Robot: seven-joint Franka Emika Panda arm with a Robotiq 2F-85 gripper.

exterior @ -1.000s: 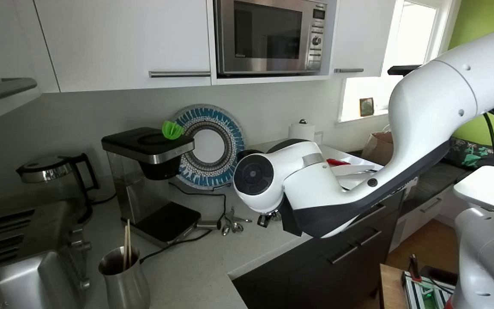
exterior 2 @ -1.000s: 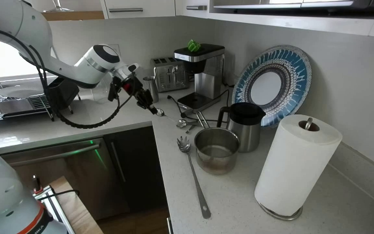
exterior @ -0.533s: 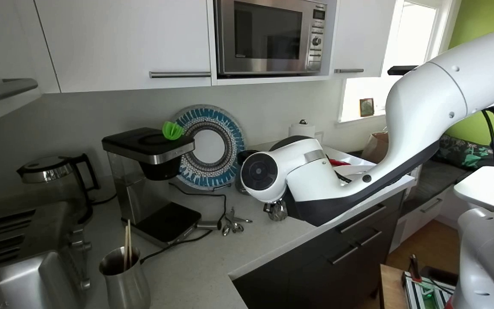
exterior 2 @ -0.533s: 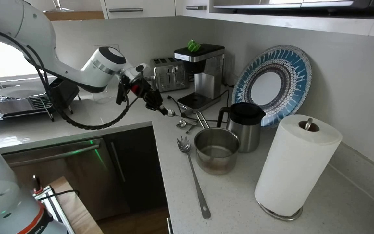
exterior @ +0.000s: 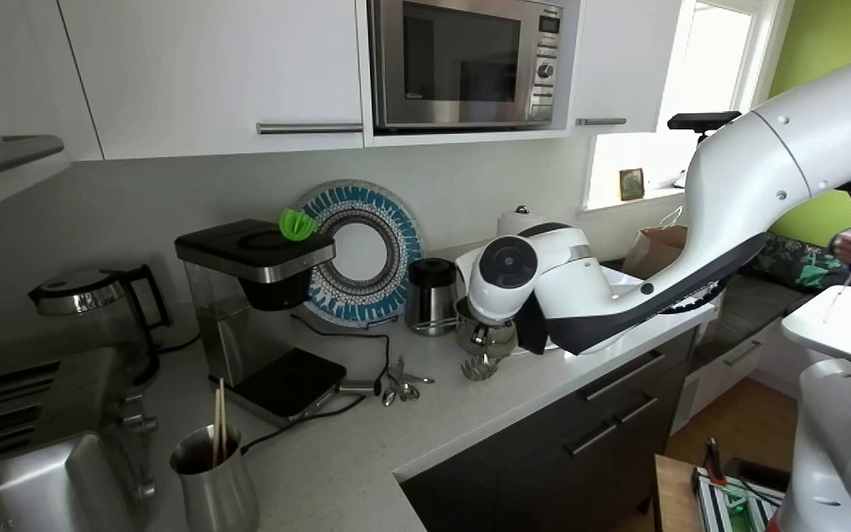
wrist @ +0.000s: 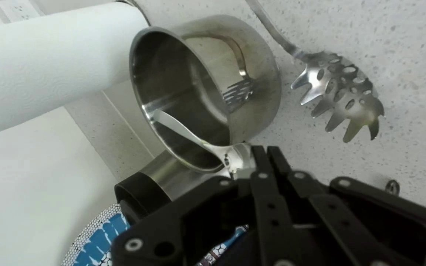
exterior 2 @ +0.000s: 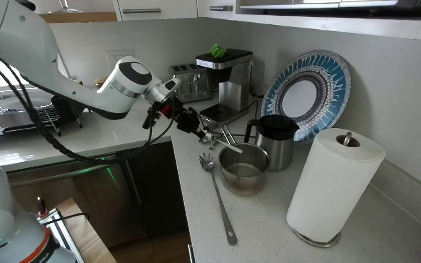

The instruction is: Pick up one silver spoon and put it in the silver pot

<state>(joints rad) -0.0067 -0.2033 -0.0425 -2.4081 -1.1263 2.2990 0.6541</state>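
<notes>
Some room off the pot's (exterior 2: 243, 180) far-left edge, pinching one spoon (wrist: 216, 149) in the jaws, pointing its handle inward

A kitchen: a coffee maker (exterior 2: 228, 93) and a toaster (exterior 2: 194, 84) stand near the back corner of the tabletop (exterior 2: 265, 223), and above its back edge a microwave (exterior: 462, 65) sits between wall cabinets (exterior: 211, 74).

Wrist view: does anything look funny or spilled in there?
Yes, the spoon looks backwards: the gripper holds it by its bowl end, so the handle sticks out toward the silver pot. People usually hold the handle. I see no spill.
</notes>
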